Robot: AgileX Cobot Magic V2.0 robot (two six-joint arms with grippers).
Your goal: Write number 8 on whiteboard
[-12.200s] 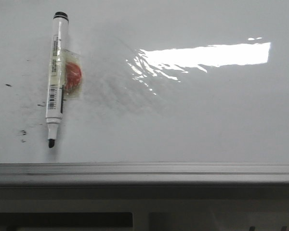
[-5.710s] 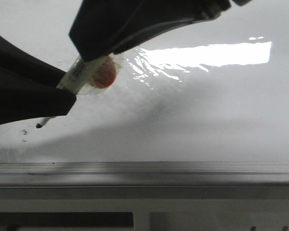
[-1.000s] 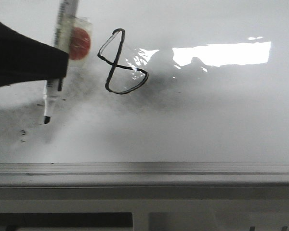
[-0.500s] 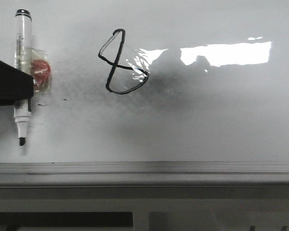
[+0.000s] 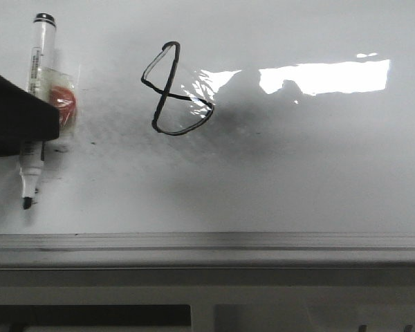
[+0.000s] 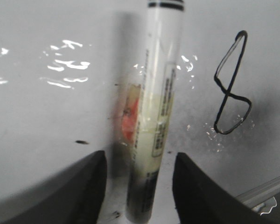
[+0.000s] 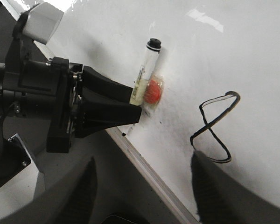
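The whiteboard (image 5: 297,180) carries a finished 8 (image 5: 174,90), both loops closed, so the writing looks done and only putting the marker (image 5: 36,104) away seems left. The left gripper (image 6: 139,186), well left of the 8, has its jaws apart around the marker, seemingly not squeezing; the right gripper (image 7: 142,186) stands wide and empty.

Glossy white whiteboard (image 5: 297,173) with bright glare, faint grey smears and a pale matt metal rail (image 5: 207,243). Thin black ink 8 (image 5: 174,90). Smooth white plastic marker (image 5: 34,97) wrapped in clear shiny tape (image 6: 144,126). Matt black fingers (image 6: 84,191).
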